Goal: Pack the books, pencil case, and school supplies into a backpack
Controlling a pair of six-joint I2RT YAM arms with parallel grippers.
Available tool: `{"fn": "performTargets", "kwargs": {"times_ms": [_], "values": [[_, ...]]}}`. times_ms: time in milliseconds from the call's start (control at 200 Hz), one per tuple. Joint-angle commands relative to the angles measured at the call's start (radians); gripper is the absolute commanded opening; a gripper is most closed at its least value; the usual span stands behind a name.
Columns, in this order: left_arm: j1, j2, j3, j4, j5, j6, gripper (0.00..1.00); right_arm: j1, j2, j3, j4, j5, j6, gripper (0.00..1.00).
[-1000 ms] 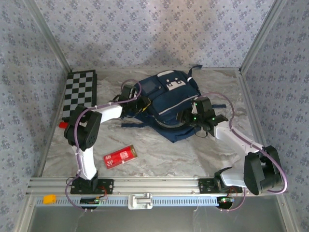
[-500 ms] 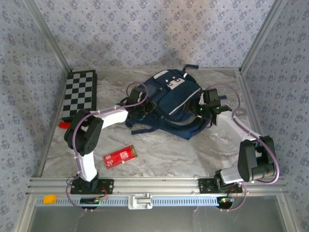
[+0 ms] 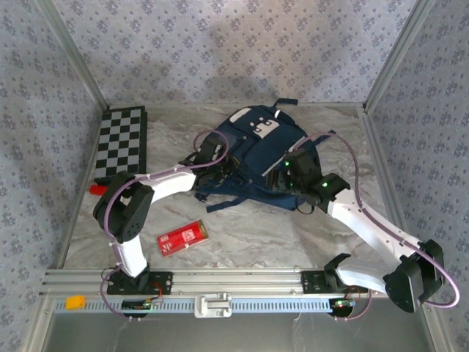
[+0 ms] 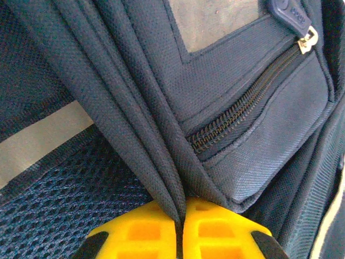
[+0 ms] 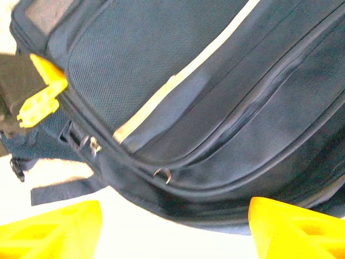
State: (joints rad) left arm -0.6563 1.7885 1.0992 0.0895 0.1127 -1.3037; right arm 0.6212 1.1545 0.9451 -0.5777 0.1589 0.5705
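The navy backpack (image 3: 260,147) lies at the back middle of the table, its straps trailing toward me. My left gripper (image 3: 222,167) is at its left flank, and its yellow fingers (image 4: 215,229) are shut on a pinched fold of backpack (image 4: 253,162) fabric just below a zip. My right gripper (image 3: 288,174) hovers open at the pack's near right edge. Its gripper (image 5: 172,232) has bare table between the fingers, with the backpack (image 5: 205,102) and a small metal zip ring (image 5: 161,174) just beyond. The red pencil case (image 3: 183,236) lies flat near the left arm's base. The books are out of view.
A black-and-white chequered board (image 3: 121,143) lies at the back left, with a tiny red block (image 3: 96,189) at its near end. Wallpapered walls close in the table on three sides. An aluminium rail (image 3: 220,282) runs along the near edge.
My left gripper has shut on the backpack's fabric and slid a little right. My right gripper has opened wider, its arm swinging out toward the near right. The backpack has stayed about where it was.
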Motion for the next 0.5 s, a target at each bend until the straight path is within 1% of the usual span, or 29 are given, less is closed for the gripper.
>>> {"fn": "performTargets", "kwargs": {"times_ms": [0,65,160,205,255,305,385,430,495], "values": [[-0.027,-0.066,-0.004,0.017,0.029,-0.012,0.0,0.11,0.013,-0.013,-0.077,0.155,0.148,0.71],[-0.029,-0.077,-0.017,0.031,0.024,-0.02,0.0,0.174,0.048,-0.017,-0.031,0.186,0.212,0.67],[-0.032,-0.081,-0.015,0.033,0.029,-0.027,0.0,0.259,0.137,0.024,-0.028,0.253,0.291,0.63],[-0.033,-0.084,-0.014,0.032,0.03,-0.026,0.0,0.287,0.174,0.043,0.003,0.28,0.311,0.62],[-0.034,-0.086,-0.015,0.033,0.029,-0.029,0.0,0.312,0.218,0.055,0.022,0.309,0.349,0.58],[-0.034,-0.09,-0.015,0.035,0.027,-0.029,0.0,0.32,0.252,0.048,0.078,0.295,0.368,0.54],[-0.034,-0.089,-0.01,0.035,0.036,-0.028,0.0,0.316,0.298,0.045,0.189,0.243,0.344,0.49],[-0.035,-0.089,-0.013,0.036,0.036,-0.03,0.0,0.313,0.321,0.052,0.219,0.248,0.345,0.47],[-0.036,-0.089,-0.013,0.041,0.038,-0.031,0.0,0.302,0.346,0.055,0.246,0.263,0.388,0.44]]}}
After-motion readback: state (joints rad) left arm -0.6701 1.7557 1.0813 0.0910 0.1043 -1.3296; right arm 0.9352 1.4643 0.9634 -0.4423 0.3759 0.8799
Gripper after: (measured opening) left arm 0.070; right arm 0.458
